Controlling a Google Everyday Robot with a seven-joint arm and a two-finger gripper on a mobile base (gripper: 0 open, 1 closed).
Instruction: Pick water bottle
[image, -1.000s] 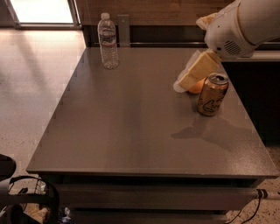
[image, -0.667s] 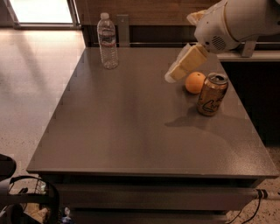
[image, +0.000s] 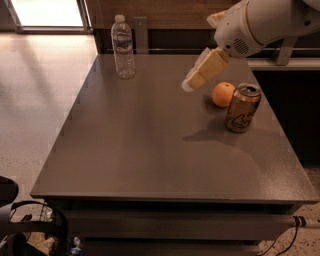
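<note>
A wide, dark grey, matte rectangular table (image: 150, 150) fills most of the view and serves as the reference for everything else. The bulky white robot arm (image: 265, 22) reaches in over the table's far right corner, above its surface.

The tall, slim, clear plastic water bottle (image: 123, 47), with a white cap and ribbed body, stands upright near the table's far left corner, close to the back edge. The cream-coloured gripper (image: 189, 85) hangs in the air over the table's far middle, angled down and to the left, well apart from the bottle. It is fully open, and it carries nothing that I can see.

The gold drink can (image: 242, 107) stands upright on the table's right side. The round orange fruit (image: 223, 94) lies just beside it, toward the table's centre.

The reach toward the bottle looks barely begun, and the risks lie in the approach. A light, tall bottle is likely to tip if it is met high or off-centre. Being so close to the table's back edge, a push could send it over. A low swing of the arm could also clip the can or set the orange rolling.
</note>
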